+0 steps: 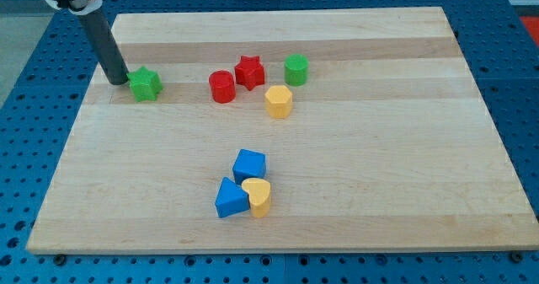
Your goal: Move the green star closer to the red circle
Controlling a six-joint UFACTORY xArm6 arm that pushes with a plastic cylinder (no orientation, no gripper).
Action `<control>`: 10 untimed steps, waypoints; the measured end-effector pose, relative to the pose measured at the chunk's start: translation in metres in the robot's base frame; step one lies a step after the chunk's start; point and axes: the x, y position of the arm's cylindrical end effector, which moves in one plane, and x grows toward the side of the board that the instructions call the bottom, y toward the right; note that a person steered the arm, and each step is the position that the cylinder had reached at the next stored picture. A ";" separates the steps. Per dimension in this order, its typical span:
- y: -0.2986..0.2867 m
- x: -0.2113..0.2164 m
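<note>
Green star [145, 84] sits upper left on the bench, my tip [119, 81] touching its left side, grasping nothing, with a clear gap left to the red circle [221, 87].

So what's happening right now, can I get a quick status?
My tip at the green star block's left edge, view's left. Red circle block to its right, apart. Path between them clear; red star block just beyond.
</note>
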 end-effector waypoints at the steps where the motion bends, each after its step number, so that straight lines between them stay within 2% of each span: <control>1: 0.003 0.001; 5: 0.044 -0.007; 10: 0.058 0.033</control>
